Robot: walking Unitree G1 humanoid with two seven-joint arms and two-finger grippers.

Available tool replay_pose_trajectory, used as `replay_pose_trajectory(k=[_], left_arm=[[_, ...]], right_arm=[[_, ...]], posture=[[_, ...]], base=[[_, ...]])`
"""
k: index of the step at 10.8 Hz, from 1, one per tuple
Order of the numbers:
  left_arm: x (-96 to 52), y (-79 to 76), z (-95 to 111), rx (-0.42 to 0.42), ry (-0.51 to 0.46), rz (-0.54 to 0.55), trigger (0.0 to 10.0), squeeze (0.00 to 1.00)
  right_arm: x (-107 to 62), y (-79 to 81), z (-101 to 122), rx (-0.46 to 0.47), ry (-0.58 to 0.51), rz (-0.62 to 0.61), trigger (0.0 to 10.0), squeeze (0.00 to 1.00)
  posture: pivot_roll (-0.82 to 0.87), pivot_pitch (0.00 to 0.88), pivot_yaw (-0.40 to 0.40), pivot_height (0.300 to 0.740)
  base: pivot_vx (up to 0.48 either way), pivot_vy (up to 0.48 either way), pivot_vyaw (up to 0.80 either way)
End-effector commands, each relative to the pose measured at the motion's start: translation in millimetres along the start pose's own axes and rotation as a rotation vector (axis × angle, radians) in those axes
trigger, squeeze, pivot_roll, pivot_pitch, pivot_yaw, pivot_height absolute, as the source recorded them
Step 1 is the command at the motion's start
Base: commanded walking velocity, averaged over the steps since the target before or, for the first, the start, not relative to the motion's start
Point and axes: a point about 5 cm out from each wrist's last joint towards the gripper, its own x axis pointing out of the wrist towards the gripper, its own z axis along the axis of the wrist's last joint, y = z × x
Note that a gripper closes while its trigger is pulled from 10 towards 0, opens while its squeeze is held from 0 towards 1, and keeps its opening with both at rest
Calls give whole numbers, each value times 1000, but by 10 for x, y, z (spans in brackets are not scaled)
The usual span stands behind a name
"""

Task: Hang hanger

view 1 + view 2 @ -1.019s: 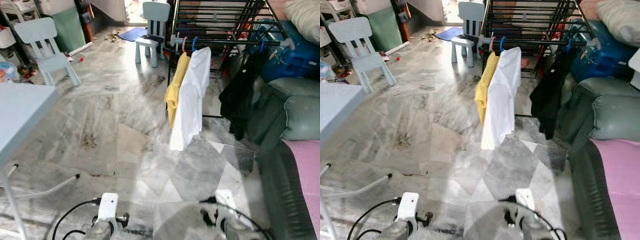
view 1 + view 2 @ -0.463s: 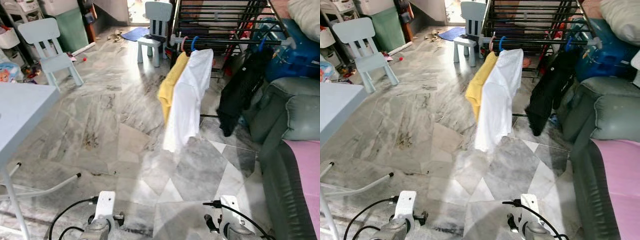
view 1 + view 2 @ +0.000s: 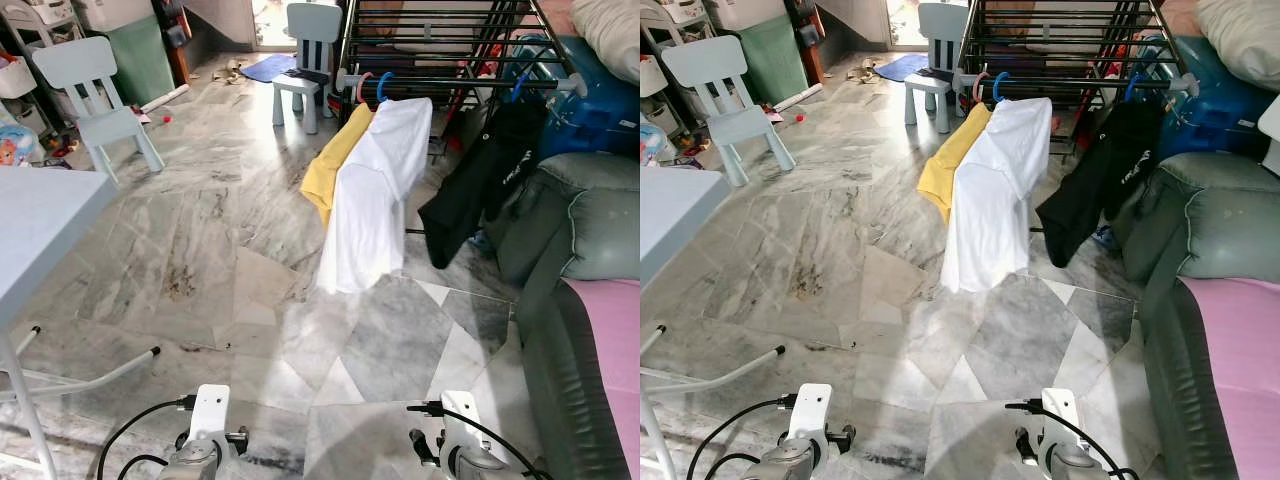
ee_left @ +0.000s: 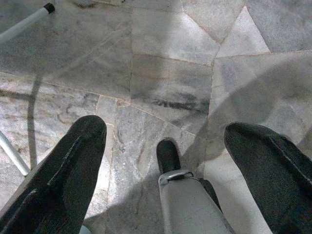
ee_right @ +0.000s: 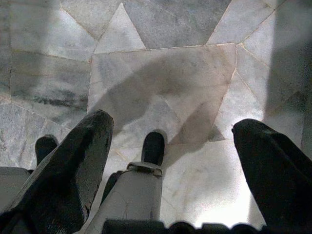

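Hanging spot: black drying rack (image 3: pixel 440 45) across the room, next to the grey sofa (image 3: pixel 585 230).
Hanger: blue hanger (image 3: pixel 384 86) hooked on the rack's front rail, white shirt (image 3: pixel 372 200) on it, yellow shirt (image 3: pixel 330 165) just behind, black garment (image 3: pixel 478 175) to the right.
Left gripper (image 4: pixel 165 141): fingers spread wide, nothing held, well above the marble floor (image 3: pixel 220 230).
Right gripper (image 5: pixel 170 141): same deal, fingers apart and empty, well above the floor.
Other stuff: pale blue chair (image 3: pixel 95 95) and table edge (image 3: pixel 40 230) on the left.
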Motion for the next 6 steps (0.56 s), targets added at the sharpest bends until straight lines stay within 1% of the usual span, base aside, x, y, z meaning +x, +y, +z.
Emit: replay_pose_trajectory(k=[1,6], left_arm=[[-3,41,-27,0,12,13,10000,0],[-3,41,-27,0,12,13,10000,0]], right_arm=[[0,-6,1,1,5,-4,10000,0],[0,-6,1,1,5,-4,10000,0]], posture=[[-48,0,36,740],[-48,0,36,740]], base=[[0,0,0],[0,0,0]])
